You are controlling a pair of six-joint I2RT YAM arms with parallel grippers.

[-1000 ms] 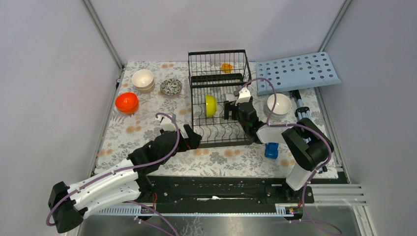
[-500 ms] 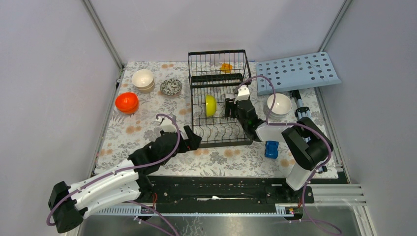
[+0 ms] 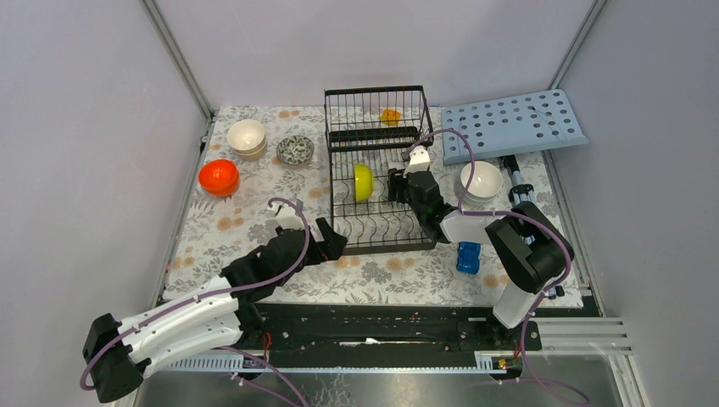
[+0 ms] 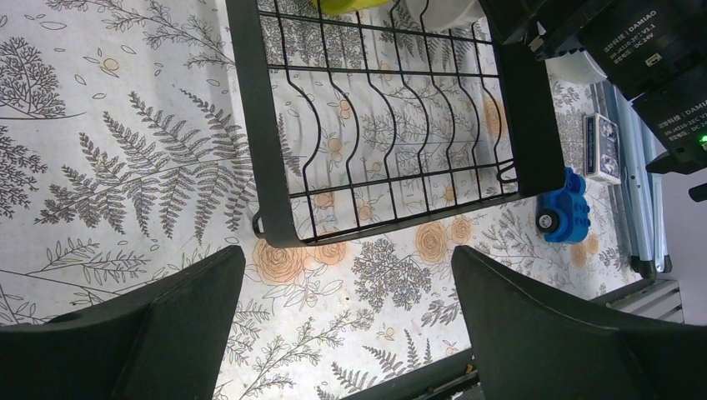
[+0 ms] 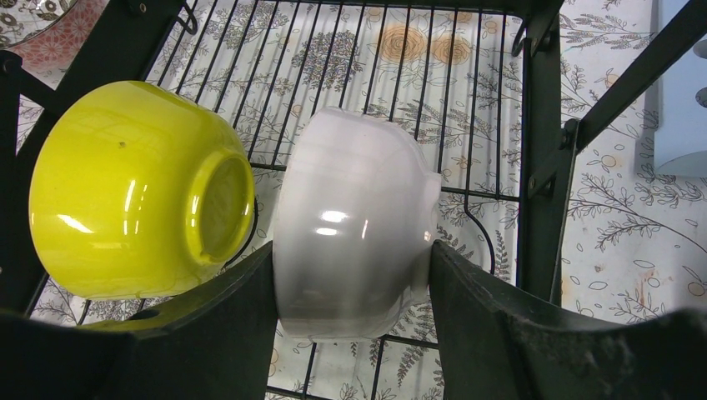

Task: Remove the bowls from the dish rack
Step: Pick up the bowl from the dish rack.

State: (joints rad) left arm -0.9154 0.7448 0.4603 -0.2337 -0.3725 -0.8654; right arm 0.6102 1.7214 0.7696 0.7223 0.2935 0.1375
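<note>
Our right jaws pinch the white bowl (image 5: 354, 225) on edge in the dish rack (image 3: 381, 246), right of the yellow-green bowl (image 5: 125, 183); next we should lift it clear of the tines. Left jaws gape empty

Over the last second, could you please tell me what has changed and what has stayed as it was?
The right gripper edged deeper into the dish rack, away from its base, and closed on the white bowl standing on edge there. The left gripper stayed open at the rack's near corner. The yellow-green bowl and the orange bowl outside the rack did not move.
</note>
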